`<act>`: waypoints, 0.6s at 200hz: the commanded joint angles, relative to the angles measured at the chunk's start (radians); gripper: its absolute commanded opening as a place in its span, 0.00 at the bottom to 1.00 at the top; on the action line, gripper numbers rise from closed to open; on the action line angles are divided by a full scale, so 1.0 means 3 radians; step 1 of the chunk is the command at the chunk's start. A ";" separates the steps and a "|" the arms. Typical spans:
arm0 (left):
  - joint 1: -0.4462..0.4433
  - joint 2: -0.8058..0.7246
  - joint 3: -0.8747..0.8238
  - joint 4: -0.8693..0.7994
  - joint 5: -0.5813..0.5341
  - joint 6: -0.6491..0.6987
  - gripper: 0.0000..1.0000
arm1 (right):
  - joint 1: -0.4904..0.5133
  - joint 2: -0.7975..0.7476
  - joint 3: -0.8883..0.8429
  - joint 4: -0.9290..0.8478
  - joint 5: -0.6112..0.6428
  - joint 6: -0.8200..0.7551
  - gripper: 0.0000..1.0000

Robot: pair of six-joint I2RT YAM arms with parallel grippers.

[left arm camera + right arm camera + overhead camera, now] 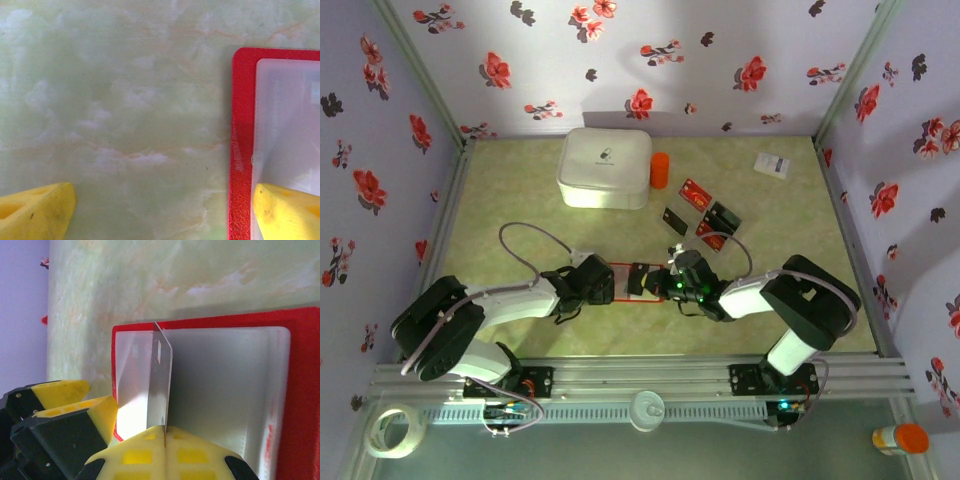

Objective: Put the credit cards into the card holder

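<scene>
**My right gripper holds a card over the open card holder**

My right gripper (pixel 165 436) is closed tight on a thin grey card (pixel 161 380). I see the card from its edge. It stands up over the pale inside of the card holder (pixel 300 390), close to one end of that pale part. I cannot tell if the far end of the card touches the holder.

My left gripper (pixel 162 200) has its jaws spread wide and holds nothing. One yellow finger (pixel 37 212) is over the bare table (pixel 125 100). The other finger (pixel 285 212) is over the pale inside of the holder, just past its red rim. I cannot tell if it presses down.

From above, the card holder lies open and flat on the green table, right between my two grippers.

Farther back and to the right lie more cards. There is a red card (pixel 695 192), a black card (pixel 674 220), and a few red and black cards (pixel 718 225) close together.

At the back sits a big white box (pixel 605 168) with an orange cylinder (pixel 660 170) just beside it. A small white box (pixel 773 165) lies near the back right corner.
</scene>
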 commanded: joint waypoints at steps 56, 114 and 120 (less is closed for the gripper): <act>-0.0015 0.0090 -0.0114 -0.0440 -0.0034 -0.0087 0.92 | 0.0032 0.0122 0.0187 -0.0585 -0.0180 -0.0158 0.00; -0.0024 0.0090 -0.0118 -0.0440 -0.0035 -0.0098 0.92 | 0.0025 0.0180 0.0224 -0.0679 -0.0229 -0.0158 0.00; -0.0023 0.0089 -0.0118 -0.0441 -0.0038 -0.0099 0.92 | 0.0026 0.0185 0.0229 -0.0689 -0.0235 -0.0155 0.00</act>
